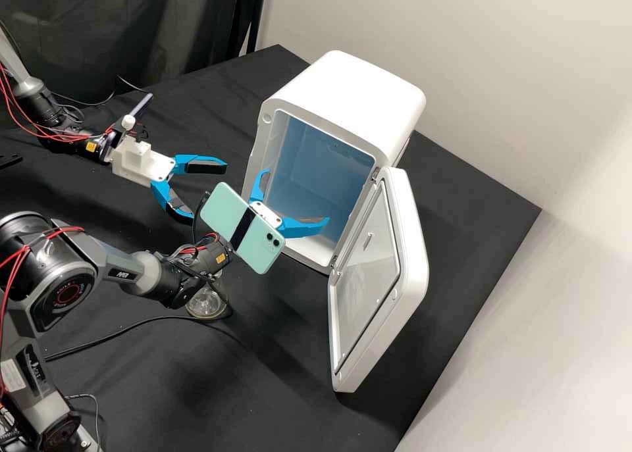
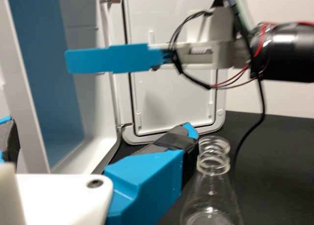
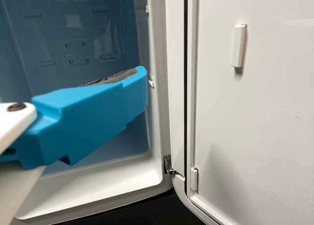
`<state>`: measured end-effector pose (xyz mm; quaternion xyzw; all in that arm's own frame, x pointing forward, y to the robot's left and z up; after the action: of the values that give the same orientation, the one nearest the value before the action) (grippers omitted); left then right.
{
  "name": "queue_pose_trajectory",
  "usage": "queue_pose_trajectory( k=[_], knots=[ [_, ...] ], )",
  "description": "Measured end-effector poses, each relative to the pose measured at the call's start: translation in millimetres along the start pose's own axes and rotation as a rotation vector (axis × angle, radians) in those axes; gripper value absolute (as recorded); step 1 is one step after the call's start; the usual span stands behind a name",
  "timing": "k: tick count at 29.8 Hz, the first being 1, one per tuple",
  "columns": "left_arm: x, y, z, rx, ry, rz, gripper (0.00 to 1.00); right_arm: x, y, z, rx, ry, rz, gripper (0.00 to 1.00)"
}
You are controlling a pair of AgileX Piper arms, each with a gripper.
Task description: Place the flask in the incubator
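standing upright on the black bench (image 1: 283, 360), the clear flask (image 1: 207, 304) is sitting beneath the right arm's wrist, behind the right gripper (image 1: 296, 200) and near one finger (image 2: 152, 178) of the left gripper (image 1: 189, 183), with neither gripper touching it. the right gripper is hanging with its fingers spread wide and nothing between them, right at the mouth of the white incubator (image 1: 349, 103), whose door (image 1: 385, 274) is standing open just beside it. the left gripper is hanging spread and empty too, farther back from the incubator mouth.
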<state>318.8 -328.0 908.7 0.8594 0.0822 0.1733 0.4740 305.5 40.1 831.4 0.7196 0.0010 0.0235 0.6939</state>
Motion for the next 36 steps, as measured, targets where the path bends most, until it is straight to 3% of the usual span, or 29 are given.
queue_pose_trajectory(
  k=[3, 5, 7, 10, 15, 18, 22, 25, 30, 36],
  knots=[
    [1.2, -5.0, -1.7, 0.007, 0.005, -0.014, 1.00, 0.0, 0.0, 0.0, 0.000, 0.000, 0.000, 1.00],
    [-0.5, -10.8, -1.8, 0.035, -0.010, -0.026, 1.00, 0.0, 0.0, 0.0, 0.000, 0.000, 0.000, 1.00],
    [-5.6, -17.0, -3.6, 0.096, -0.033, -0.033, 1.00, 0.0, 0.0, 0.0, 0.000, 0.000, 0.000, 1.00],
    [-12.8, -21.9, -7.9, 0.138, -0.056, -0.045, 1.00, 0.0, 0.0, 0.0, 0.000, 0.000, 0.000, 1.00],
    [-30.7, -28.0, -20.8, 0.158, -0.072, -0.047, 1.00, 0.0, 0.0, 0.0, 0.000, 0.000, 0.000, 1.00],
    [-42.8, -31.9, -24.3, 0.163, -0.079, -0.062, 1.00, 0.0, 0.0, 0.0, 0.000, 0.000, 0.000, 1.00],
    [-57.3, -32.5, -19.5, 0.177, -0.118, -0.070, 1.00, 0.0, 0.0, 0.0, 0.000, 0.000, 0.000, 1.00],
    [-64.8, -30.2, -14.5, 0.186, -0.151, -0.057, 1.00, 0.0, 0.0, 0.0, 0.000, 0.000, 0.000, 1.00],
    [-71.9, -21.4, -4.6, 0.173, -0.184, -0.018, 1.00, 0.0, 0.0, 0.0, 0.000, 0.000, 0.000, 1.00],
    [-77.2, -19.9, 3.4, 0.166, -0.212, -0.009, 1.00, 0.0, 0.0, 0.0, 0.000, 0.000, 0.000, 1.00]
  ],
)
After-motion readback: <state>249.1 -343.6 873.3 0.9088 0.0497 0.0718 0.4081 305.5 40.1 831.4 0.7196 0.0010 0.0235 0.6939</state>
